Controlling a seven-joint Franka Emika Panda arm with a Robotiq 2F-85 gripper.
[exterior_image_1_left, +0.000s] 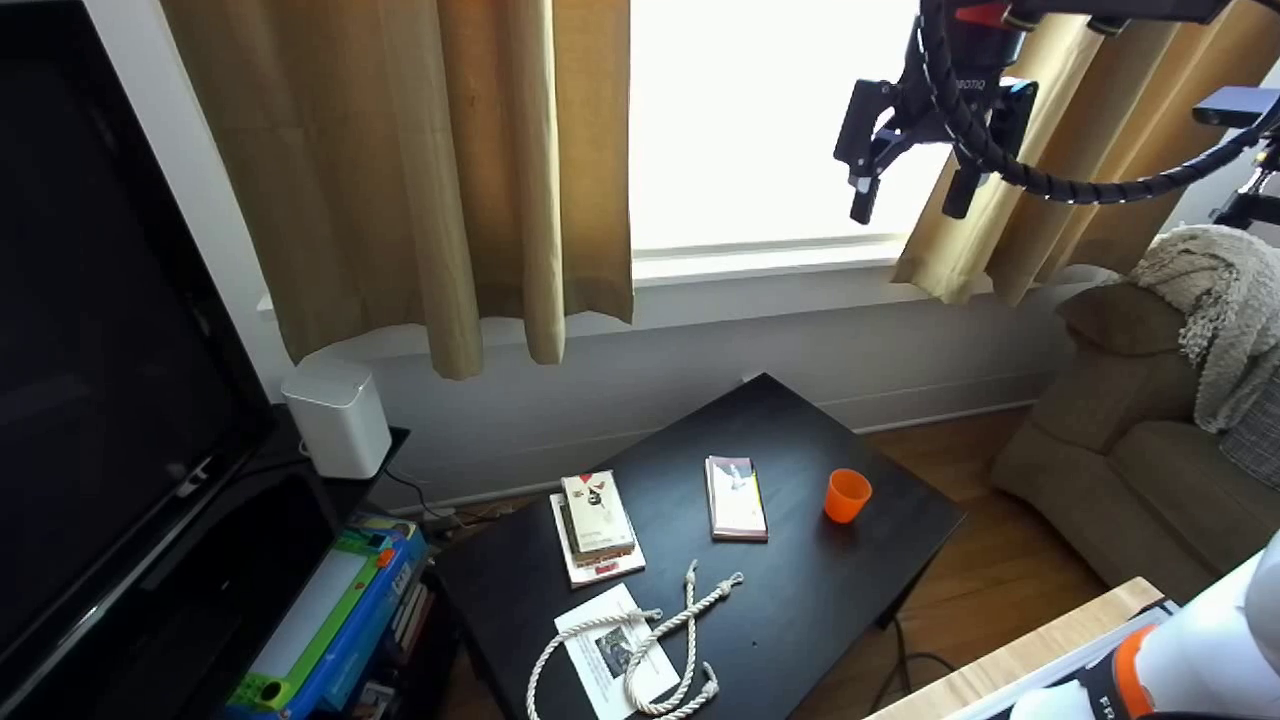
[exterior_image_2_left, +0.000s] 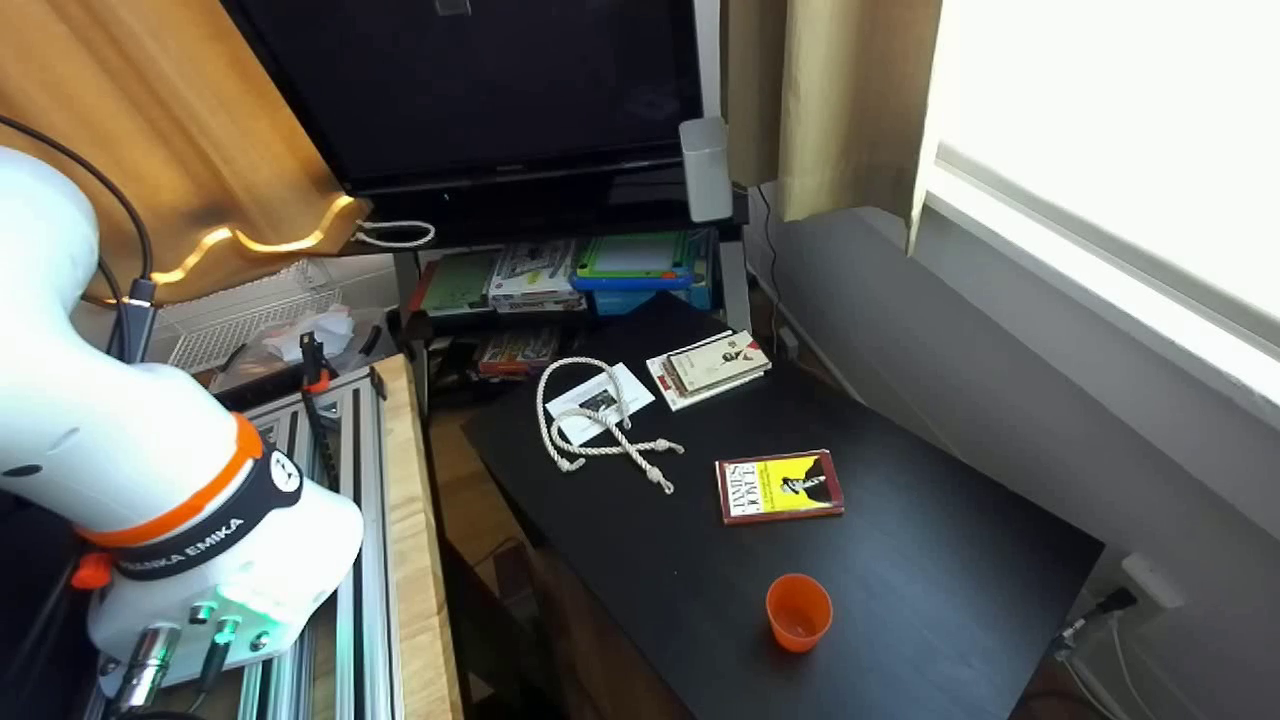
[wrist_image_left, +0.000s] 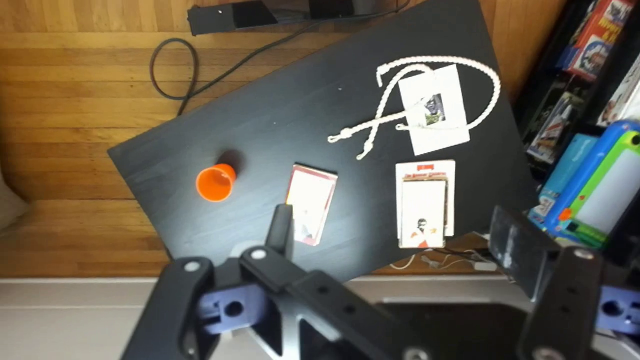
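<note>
Claw (exterior_image_1_left: 910, 204) wide agape, empty.

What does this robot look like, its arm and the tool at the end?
The arm is white and rounded near its base, with an orange ring and a black band lettered FRANKA EMIKA. The tool is black, with two jointed fingers, purplish-blue parts and partly hidden white lettering. A thick, ribbed black cable loops past it.

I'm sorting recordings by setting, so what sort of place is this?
Most likely a living room in a home: there is a large television, what looks like a toy drawing board lying lower down, and a brown couch with a cream throw draped over it.
</note>
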